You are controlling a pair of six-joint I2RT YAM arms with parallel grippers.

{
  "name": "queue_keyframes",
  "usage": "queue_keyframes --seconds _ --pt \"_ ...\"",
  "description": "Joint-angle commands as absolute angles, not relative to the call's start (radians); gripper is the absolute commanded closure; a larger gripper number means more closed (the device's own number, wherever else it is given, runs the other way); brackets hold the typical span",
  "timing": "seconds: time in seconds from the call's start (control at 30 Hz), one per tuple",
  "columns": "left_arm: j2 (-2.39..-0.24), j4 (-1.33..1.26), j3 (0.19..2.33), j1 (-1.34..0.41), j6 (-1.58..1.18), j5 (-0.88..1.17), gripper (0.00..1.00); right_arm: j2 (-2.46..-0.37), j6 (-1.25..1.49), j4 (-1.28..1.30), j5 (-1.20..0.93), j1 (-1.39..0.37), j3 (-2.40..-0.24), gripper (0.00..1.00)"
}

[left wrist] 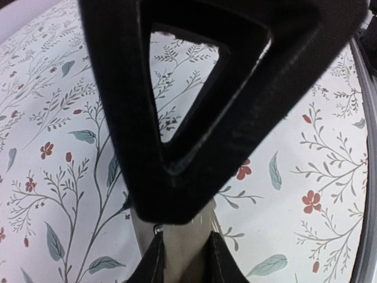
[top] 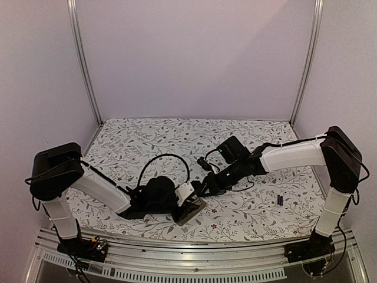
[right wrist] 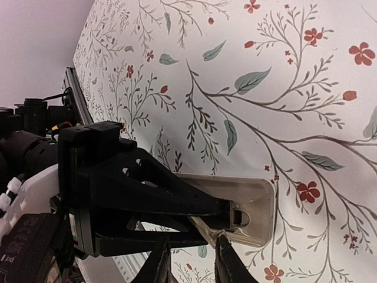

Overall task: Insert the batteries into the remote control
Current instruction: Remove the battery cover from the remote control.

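The remote control (top: 195, 210) lies tan back up near the front middle of the table. My left gripper (top: 186, 202) is shut on it; its own fingertips pinch the tan body (left wrist: 182, 247) in the left wrist view. The right wrist view shows the dark oblong recess (right wrist: 250, 200), mostly covered by the left gripper's black finger (right wrist: 147, 194). My right gripper (top: 204, 188) hovers right over the remote, with a narrow gap between its fingertips (right wrist: 191, 265) and nothing in it. Two small dark batteries lie side by side on the cloth to the right. No other battery shows.
A flowered cloth (top: 177, 135) covers the table. A metal rail (top: 194, 244) runs along the near edge. Upright metal posts (top: 82, 65) stand at the back corners before plain walls. A black cable (top: 165, 160) loops above the left wrist.
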State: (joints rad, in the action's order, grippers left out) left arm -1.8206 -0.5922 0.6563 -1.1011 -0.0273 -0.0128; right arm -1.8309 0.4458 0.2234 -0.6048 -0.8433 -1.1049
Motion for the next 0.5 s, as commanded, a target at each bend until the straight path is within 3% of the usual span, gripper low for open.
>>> queue_keyframes --seconds 0.0,0.27,0.47 --pt "-1.792 -0.598 0.64 -1.094 -0.021 -0.023 0.91 -1.771 0.431 0.239 -0.569 -0.822 -1.085 0.74" --pt "-1.654 -0.597 0.601 -1.069 -0.014 -0.059 0.92 -1.748 0.418 0.24 -0.552 -0.8 -1.074 0.73" --pt "-1.622 -0.518 0.593 -0.917 -0.098 -0.132 0.92 -1.699 0.427 0.246 -0.489 -0.773 -1.051 0.71"
